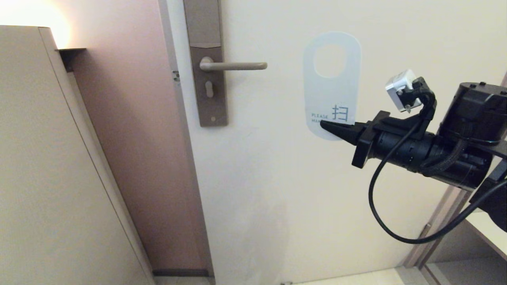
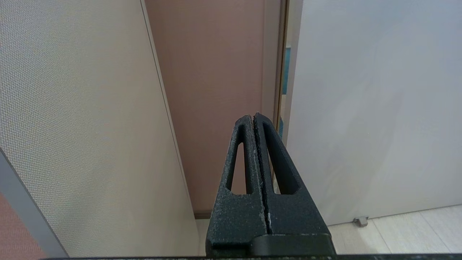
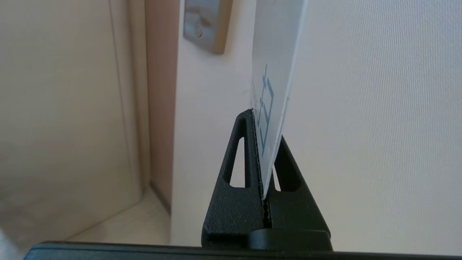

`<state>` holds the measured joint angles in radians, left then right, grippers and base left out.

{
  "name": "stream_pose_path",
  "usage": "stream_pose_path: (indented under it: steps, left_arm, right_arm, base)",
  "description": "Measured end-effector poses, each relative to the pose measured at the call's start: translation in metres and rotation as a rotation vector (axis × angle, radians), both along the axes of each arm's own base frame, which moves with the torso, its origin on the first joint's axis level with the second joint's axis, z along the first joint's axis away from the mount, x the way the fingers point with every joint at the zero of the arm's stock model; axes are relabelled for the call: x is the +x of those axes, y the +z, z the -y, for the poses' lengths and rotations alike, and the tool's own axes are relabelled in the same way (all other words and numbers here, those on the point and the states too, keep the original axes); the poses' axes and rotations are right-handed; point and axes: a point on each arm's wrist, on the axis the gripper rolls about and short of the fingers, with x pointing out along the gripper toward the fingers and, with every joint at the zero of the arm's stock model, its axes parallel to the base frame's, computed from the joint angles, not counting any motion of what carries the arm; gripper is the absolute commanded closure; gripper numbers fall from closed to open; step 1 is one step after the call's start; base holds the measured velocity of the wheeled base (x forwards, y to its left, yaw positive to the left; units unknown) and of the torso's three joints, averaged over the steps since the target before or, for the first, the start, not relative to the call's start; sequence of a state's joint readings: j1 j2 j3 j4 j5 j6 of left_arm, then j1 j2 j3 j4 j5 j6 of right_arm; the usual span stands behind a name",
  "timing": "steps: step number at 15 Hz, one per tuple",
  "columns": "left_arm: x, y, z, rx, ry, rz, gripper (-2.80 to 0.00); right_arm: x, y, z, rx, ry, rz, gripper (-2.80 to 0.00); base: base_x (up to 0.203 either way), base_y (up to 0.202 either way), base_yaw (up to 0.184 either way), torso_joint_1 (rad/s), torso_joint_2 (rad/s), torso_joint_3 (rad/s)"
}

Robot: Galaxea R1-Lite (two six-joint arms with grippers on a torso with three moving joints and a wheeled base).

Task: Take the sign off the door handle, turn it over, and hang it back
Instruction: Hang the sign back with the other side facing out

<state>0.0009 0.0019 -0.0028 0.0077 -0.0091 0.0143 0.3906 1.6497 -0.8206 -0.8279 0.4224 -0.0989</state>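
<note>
Sign: one sign is seen, a flat rounded-oblong card with an oval hole near its top; it is off the door handle and held upright in front of the door, to the right of the lever in the head view.
Sign face: the white side is turned toward the head camera, with "PLEASE" and a blue character readable near the lower end; the rest of the print is covered by the pincer.
Right pincer: one right pincer is seen, clenched on the sign's lower end, pointing level toward the left of the head view.
Grip detail: in the right wrist view the card is pinched between the two black fingers, its edge rising straight out of the fingertips; the oval hole end stands farthest from the pincer.
Sign and pincer: the card sits inside the pincer at its bottom edge only; the body and hole of the card stand free above the fingertips.
Door handle: one door handle is seen, a slim horizontal lever on a tall narrow plate with a keyhole; nothing hangs on it, and it lies well apart from the sign.
Door: one pale door stands behind the sign.
Left pincer: one left pincer is seen only in its own wrist view, clenched on nothing, parked facing a wall panel and the door's edge.
</note>
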Motion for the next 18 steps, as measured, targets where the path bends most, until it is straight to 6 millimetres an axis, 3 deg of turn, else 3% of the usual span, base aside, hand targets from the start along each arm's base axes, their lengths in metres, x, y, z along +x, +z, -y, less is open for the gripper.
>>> stream_pose_path:
  steps: [5,15,18]
  left_arm:
    - [0.000,0.000,0.000,-0.001,0.000,-0.001,0.00]
    - [0.000,0.000,0.000,0.000,0.000,-0.001,0.00]
    - [0.000,0.000,0.000,-0.001,0.000,0.001,0.00]
  right_arm:
    - [0.022,-0.015,-0.008,-0.006,-0.005,-0.009,0.00]
    - [0.075,0.006,-0.033,0.039,-0.002,0.104,0.00]
    - [0.086,0.004,-0.042,0.042,0.013,0.116,0.00]
  base:
    - [0.000,0.000,0.000,0.000,0.00,0.000]
    - [0.000,0.000,0.000,0.000,0.00,0.000]
    - [0.000,0.000,0.000,0.000,0.00,0.000]
